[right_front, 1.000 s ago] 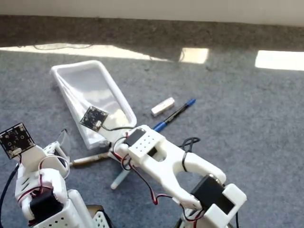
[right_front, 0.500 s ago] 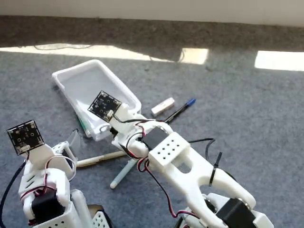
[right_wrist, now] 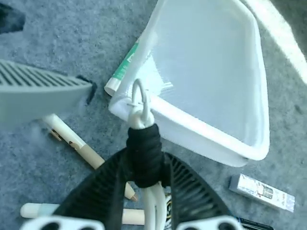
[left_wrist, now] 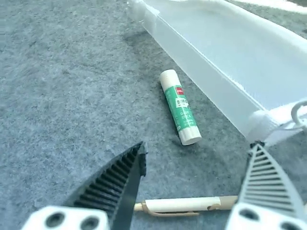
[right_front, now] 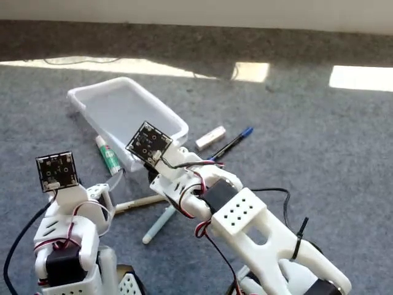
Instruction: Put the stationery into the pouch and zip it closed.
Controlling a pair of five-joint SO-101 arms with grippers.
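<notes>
right pincer (right_wrist: pixel 144 155) clamps pouch pull (right_wrist: pixel 139 109) | left pincer (left_wrist: pixel 192 175) agape over pen (left_wrist: pixel 184 206)

Blue pen (right_front: pixel 233 142) partly hidden, apparently behind the right arm (right_front: pixel 245 212).

place: perhaps office | cue: grey carpet (right_front: pixel 319 160) | sunlit patches (right_front: pixel 362 78)

White printed arms (right_front: pixel 245 215), black servos (right_front: pixel 60 265), red-black cables (right_front: pixel 273 190), ribbed dark jaws.
</notes>
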